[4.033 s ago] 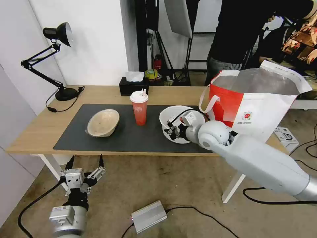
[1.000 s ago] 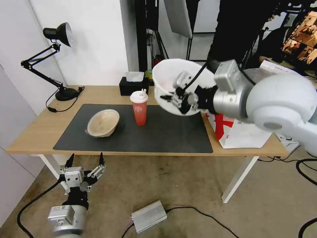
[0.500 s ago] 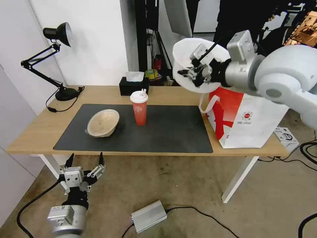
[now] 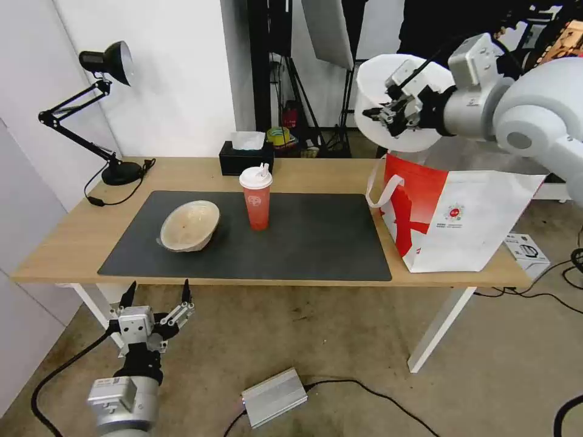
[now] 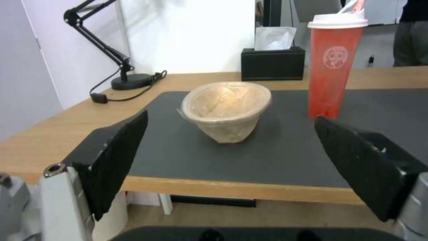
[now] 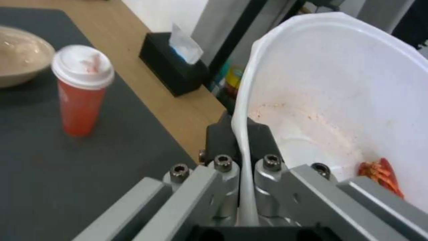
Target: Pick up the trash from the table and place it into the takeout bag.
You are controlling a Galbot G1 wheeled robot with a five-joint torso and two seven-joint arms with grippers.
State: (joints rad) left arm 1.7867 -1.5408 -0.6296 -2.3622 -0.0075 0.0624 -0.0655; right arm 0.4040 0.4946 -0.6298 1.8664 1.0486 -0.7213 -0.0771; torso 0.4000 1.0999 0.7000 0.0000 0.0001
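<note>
My right gripper is shut on the rim of the large white bowl, holding it tilted in the air above the takeout bag. A red crumpled wrapper lies inside the bowl. The bag stands open at the right end of the table. The red drink cup and the beige pulp bowl rest on the dark mat. Below the table's front left edge, my left gripper hangs open.
A black tissue box and a black desk lamp stand along the table's back edge. A silver box and cables lie on the floor. A person in dark clothes stands behind the bag.
My right arm has lifted the white bowl off the mat and carried it up and to the right, until it is over the bag's opening. The left arm has stayed put.
</note>
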